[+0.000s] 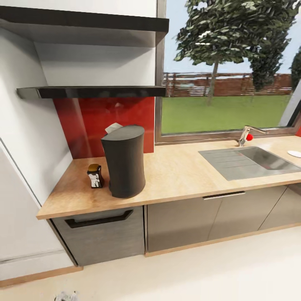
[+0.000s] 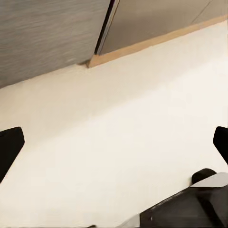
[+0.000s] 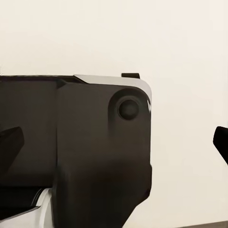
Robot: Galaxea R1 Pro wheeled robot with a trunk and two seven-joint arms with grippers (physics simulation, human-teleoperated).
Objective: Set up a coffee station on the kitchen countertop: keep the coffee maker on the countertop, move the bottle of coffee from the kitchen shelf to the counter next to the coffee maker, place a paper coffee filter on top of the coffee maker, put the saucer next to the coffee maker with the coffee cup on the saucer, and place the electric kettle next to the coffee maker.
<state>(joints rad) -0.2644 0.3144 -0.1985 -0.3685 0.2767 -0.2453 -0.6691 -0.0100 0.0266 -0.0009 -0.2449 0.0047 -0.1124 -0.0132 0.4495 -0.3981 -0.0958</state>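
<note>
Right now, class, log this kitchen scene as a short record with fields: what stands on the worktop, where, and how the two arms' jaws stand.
coffee maker: upright on the kitchen countertop, near its left end
paper coffee filter: pale shape at the maker's top rear edge
bottle of coffee: on the counter, just left of the maker
kitchen shelf: bare, above the red backsplash
sink: set into the counter at right, tap behind
left gripper: jaws open, over floor
right gripper: jaws open
</note>
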